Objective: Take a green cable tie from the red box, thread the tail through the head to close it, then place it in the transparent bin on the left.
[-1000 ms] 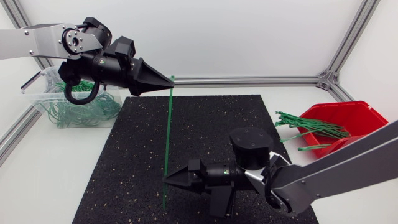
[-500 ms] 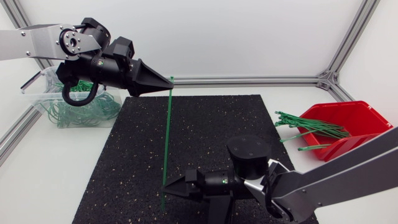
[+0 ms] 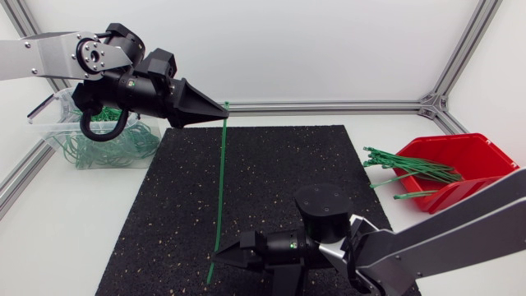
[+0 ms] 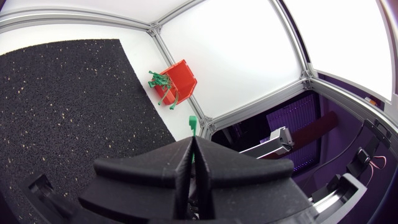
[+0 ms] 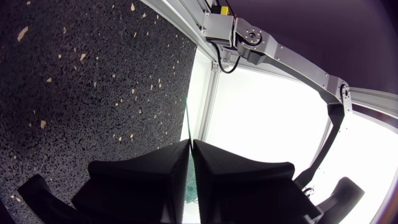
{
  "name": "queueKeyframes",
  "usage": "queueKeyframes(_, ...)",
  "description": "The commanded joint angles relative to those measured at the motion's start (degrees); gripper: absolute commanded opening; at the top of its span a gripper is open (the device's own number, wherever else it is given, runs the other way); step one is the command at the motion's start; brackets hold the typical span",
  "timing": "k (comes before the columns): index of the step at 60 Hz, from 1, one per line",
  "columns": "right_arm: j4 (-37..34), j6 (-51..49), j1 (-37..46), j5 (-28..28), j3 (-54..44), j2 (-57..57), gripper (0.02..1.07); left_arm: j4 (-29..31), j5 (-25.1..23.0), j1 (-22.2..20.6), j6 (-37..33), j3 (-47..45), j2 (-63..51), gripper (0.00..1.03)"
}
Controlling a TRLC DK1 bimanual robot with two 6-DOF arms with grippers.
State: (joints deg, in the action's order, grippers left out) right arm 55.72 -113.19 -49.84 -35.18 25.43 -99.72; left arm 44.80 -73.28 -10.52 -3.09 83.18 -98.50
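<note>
The green cable tie is held straight above the black mat. The left gripper has its fingers clamped on the head end, and the right gripper has its fingers clamped near the tail.

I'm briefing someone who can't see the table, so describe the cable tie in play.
Start at the black mat. One green cable tie stretches straight over it, gripped by the left gripper and right gripper. All other ties sit bunched in the red box or the bin.

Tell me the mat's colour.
The mat is black with pale flecks, best seen in the right wrist view.
</note>
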Motion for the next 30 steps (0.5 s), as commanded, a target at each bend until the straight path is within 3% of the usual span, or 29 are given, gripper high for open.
queueKeyframes(1, 0.70, -0.54, -0.69, 0.29, -0.12, -1.44, 0.08, 0.73, -1.08, 0.68, -1.65, -1.88, 1.82, 0.03)
queueKeyframes(15, 1.32, 6.22, -1.48, 0.73, -0.91, -2.76, 0.08, 0.73, -1.08, 0.86, -5.08, -5.74, 3.14, 0.03)
queueKeyframes(30, 1.84, 23.71, -3.07, 1.08, -1.52, -0.30, 0.08, 0.73, -1.08, 0.59, -8.68, -11.63, 7.00, 0.03)
